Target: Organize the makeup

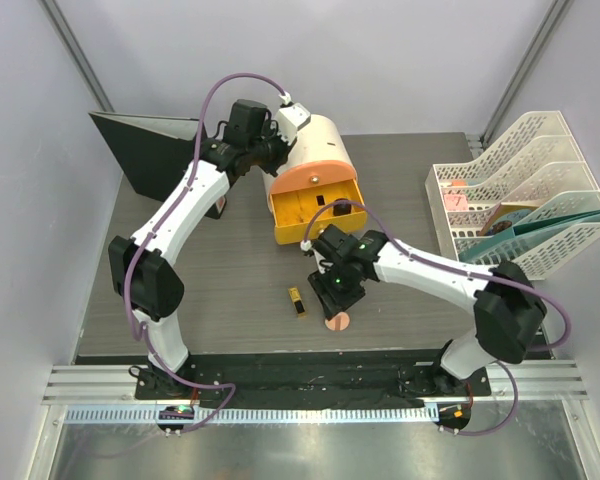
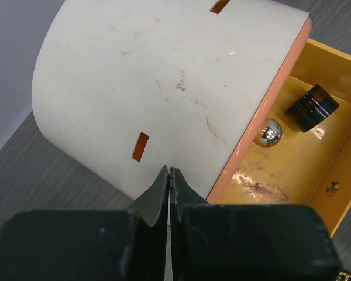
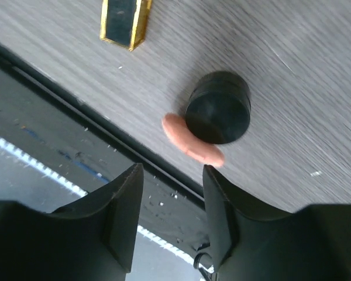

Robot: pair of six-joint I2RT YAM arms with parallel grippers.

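A black-gold lipstick (image 1: 297, 301) lies on the grey table; it also shows in the right wrist view (image 3: 124, 20). A small black jar (image 3: 217, 115) stands there, touching or overlapping a round pink compact (image 3: 190, 143), which shows near the front edge (image 1: 337, 321). My right gripper (image 1: 335, 290) is open and empty just above and short of them (image 3: 172, 175). My left gripper (image 1: 270, 150) is shut on nothing, tips (image 2: 169, 171) at the wall of the cream-and-orange box (image 2: 164, 76). Its yellow drawer (image 2: 292, 175) is open with another black jar (image 2: 312, 107) inside.
A silver knob (image 2: 267, 132) sits above the drawer on the box's orange front. A white file rack (image 1: 520, 200) with papers stands at the right. A black panel (image 1: 150, 150) stands at the back left. A black strip (image 1: 280, 365) runs along the table's front edge.
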